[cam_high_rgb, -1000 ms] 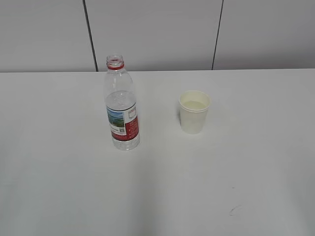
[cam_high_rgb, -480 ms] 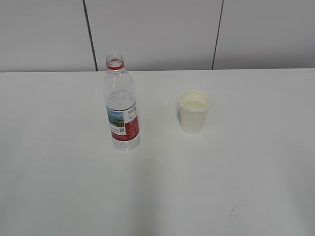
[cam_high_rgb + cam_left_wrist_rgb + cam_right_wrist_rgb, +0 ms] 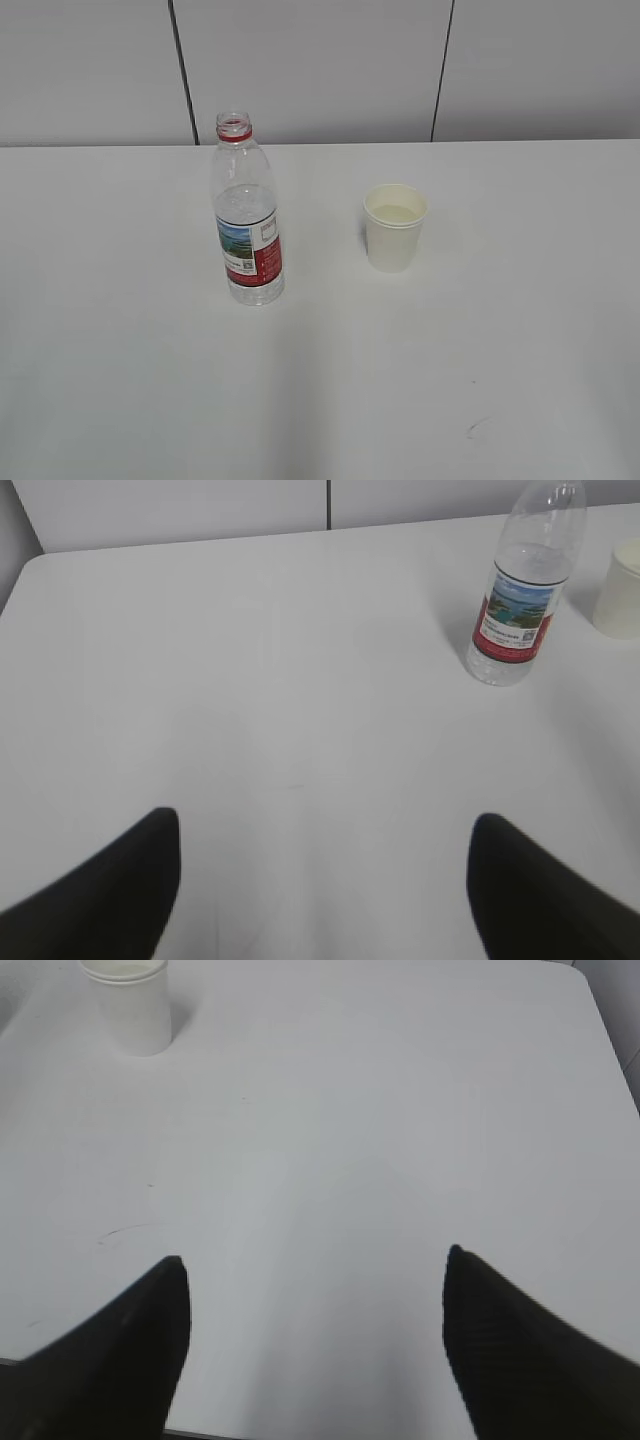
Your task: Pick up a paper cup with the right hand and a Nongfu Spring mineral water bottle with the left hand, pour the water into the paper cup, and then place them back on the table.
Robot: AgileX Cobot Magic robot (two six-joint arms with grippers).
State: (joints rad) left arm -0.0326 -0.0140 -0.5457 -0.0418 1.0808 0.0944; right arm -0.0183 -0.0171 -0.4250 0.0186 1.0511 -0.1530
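Nearest the arms, left gripper [image 3: 322,880] and right gripper [image 3: 315,1330] are both released, well short of the Nongfu Spring bottle [image 3: 246,215]. Risk: uncapped, it could spill if knocked. Clear, part-filled, red-labelled, it stands upright. Right of the bottle, apart, sits the cream paper cup [image 3: 394,228], holding liquid.

uncapped bottle [image 3: 247,222] and filled paper cup [image 3: 394,228] upright, apart.

This looks like a plain test room or lab. A wide white flat tabletop [image 3: 120,380] with one small dark scuff mark [image 3: 478,428] fills the view, and far beyond both pincers stands a pale grey panelled wall [image 3: 310,70] with thin dark vertical seams [image 3: 182,70].
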